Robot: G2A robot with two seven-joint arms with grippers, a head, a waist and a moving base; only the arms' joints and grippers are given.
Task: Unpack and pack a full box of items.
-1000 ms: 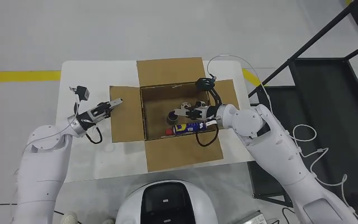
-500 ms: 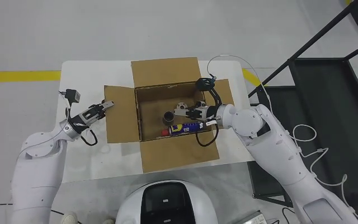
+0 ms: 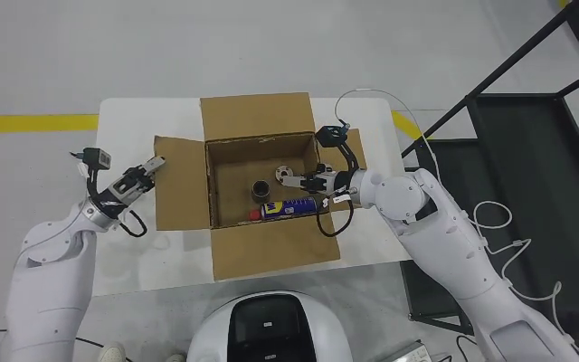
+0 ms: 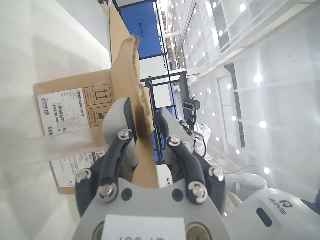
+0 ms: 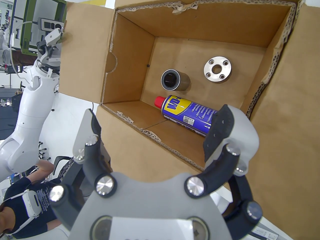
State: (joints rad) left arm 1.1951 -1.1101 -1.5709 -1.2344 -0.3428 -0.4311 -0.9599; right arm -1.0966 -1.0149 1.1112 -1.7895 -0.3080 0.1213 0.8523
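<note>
Spray can (image 3: pixel 288 208) lies on its side in the cardboard box (image 3: pixel 253 116), long axis along the wall nearest the robot; red cap toward the left arm, base end nearest the right gripper (image 5: pixel 157 121), whose jaws stand wide and hold nothing; left gripper (image 4: pixel 143 111) is opening around the box's left flap (image 3: pixel 179 181), well apart from the can.

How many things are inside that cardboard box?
3: a blue spray can lying by the wall nearest the robot, a dark cylinder beside its red cap, a holed metal disc beyond. Part of the box floor is hidden.
</note>
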